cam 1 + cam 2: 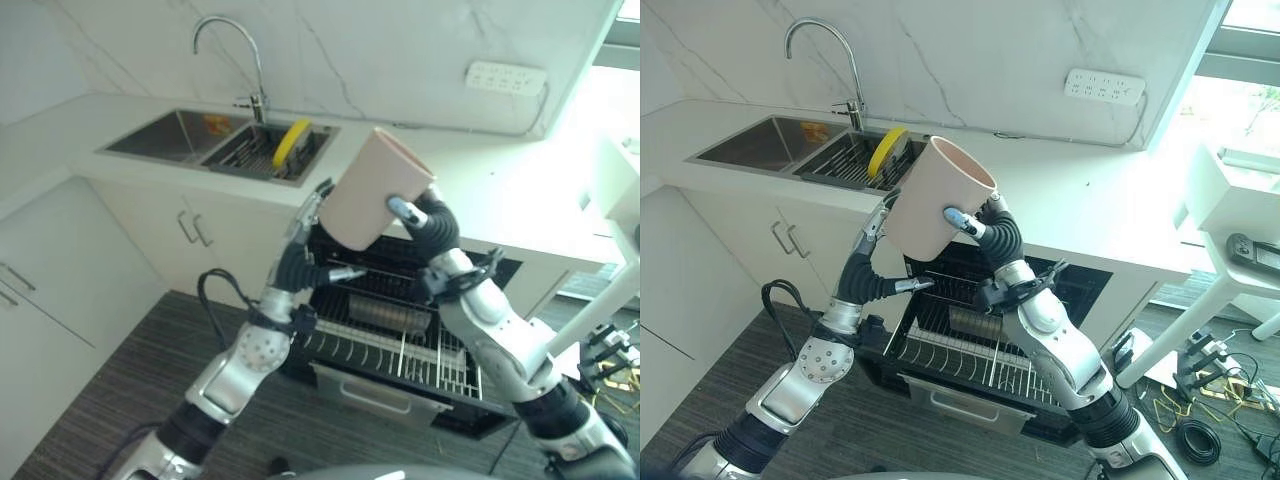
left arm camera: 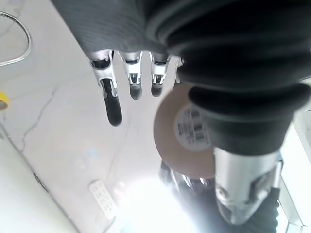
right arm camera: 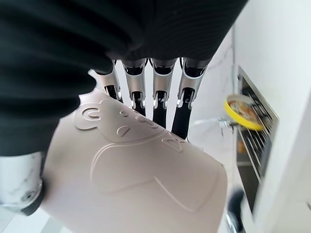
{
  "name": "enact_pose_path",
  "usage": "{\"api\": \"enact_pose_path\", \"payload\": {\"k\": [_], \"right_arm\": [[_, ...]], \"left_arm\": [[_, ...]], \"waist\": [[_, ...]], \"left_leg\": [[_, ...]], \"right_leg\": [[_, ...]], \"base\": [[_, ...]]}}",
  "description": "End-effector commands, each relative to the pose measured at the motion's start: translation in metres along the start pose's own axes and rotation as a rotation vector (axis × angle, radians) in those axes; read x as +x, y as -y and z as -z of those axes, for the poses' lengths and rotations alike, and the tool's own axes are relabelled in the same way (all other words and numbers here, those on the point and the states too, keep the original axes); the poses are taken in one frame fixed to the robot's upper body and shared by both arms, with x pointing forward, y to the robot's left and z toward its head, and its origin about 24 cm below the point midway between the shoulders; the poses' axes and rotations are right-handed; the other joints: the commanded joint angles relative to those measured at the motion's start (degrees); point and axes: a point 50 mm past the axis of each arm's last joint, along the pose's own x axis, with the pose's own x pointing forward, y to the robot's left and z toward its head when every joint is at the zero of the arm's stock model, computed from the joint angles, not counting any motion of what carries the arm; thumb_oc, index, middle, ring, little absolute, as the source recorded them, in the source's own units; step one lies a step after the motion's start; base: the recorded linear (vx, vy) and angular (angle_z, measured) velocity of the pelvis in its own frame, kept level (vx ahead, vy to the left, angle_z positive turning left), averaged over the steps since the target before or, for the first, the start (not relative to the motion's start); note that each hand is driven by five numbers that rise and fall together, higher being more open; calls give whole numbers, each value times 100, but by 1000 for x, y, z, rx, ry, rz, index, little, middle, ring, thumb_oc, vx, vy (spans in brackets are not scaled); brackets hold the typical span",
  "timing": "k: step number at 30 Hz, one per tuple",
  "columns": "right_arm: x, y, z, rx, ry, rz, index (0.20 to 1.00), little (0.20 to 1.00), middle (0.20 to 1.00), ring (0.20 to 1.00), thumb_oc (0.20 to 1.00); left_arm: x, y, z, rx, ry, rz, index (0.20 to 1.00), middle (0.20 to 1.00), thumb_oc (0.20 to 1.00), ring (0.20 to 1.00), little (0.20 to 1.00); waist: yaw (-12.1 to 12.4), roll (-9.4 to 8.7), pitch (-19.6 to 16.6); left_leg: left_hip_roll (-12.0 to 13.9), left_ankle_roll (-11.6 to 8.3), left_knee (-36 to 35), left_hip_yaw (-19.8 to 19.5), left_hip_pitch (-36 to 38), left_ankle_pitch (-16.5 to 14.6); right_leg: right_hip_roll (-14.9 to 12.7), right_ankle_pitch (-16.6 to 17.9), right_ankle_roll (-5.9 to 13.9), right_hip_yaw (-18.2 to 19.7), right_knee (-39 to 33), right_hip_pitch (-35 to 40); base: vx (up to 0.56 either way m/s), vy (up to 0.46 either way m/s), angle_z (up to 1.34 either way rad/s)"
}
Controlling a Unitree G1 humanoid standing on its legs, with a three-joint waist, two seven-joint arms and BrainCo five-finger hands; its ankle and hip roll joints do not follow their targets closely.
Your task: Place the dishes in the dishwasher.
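We are seeing the right hand holding a pale pink cup up in the air above the open dishwasher. Its fingers are reaching down one side of the cup and its thumb is pressing the other, so the cup is being pinched between them. The cup is tilting, with its open mouth pointing up and toward the wall and its base pointing down toward the left hand.

The left hand is sitting just below and beside the cup's base. In the left wrist view its fingers are hanging nearly straight and apart, closing on nothing, and the round base of the cup is showing past the thumb. We cannot tell whether the left hand is touching the cup.

Below both hands, the dishwasher's wire rack is standing pulled out. We can see no dishes lying in it.

On the counter behind, the sink is holding a yellow plate standing on edge in its right basin, under the faucet.
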Motion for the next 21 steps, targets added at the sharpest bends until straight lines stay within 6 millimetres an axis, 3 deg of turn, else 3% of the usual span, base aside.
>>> {"api": "enact_pose_path", "payload": {"k": [1, 14, 19, 21], "right_arm": [[4, 6, -42, 1, 252, 23, 200, 200, 200, 200, 200], [-24, 48, -37, -102, 227, 159, 200, 200, 200, 200, 200], [-34, 59, -34, -139, 194, 169, 200, 200, 200, 200, 200], [-34, 62, -36, -147, 200, 165, 200, 200, 200, 200, 200]], "left_arm": [[16, -25, -13, -22, 96, -81, 1000, 1000, 1000, 1000, 1000], [0, -69, -2, -10, 2, -232, 1000, 1000, 1000, 1000, 1000], [-9, -71, 9, -232, -120, -171, 1000, 1000, 1000, 1000, 1000], [-13, -69, 16, -293, -176, -162, 1000, 1000, 1000, 1000, 1000]], "waist": [[153, -23, 116], [138, 18, 169], [109, 24, 361], [100, 14, 546]], "left_leg": [[552, -186, 2, -351, 903, -993], [511, -170, 2, -394, 928, -999], [500, -137, 102, -527, 925, -896], [488, -132, 709, -693, 682, -1079]], "right_leg": [[-157, 675, -83, -10, -87, -545], [-144, 671, -107, -33, -87, -521], [-25, 420, -235, 100, 411, -663], [33, 196, -315, 261, 903, -870]], "base": [[0, 0, 0], [21, -1, 0], [49, -17, 3], [21, -16, 3]]}}
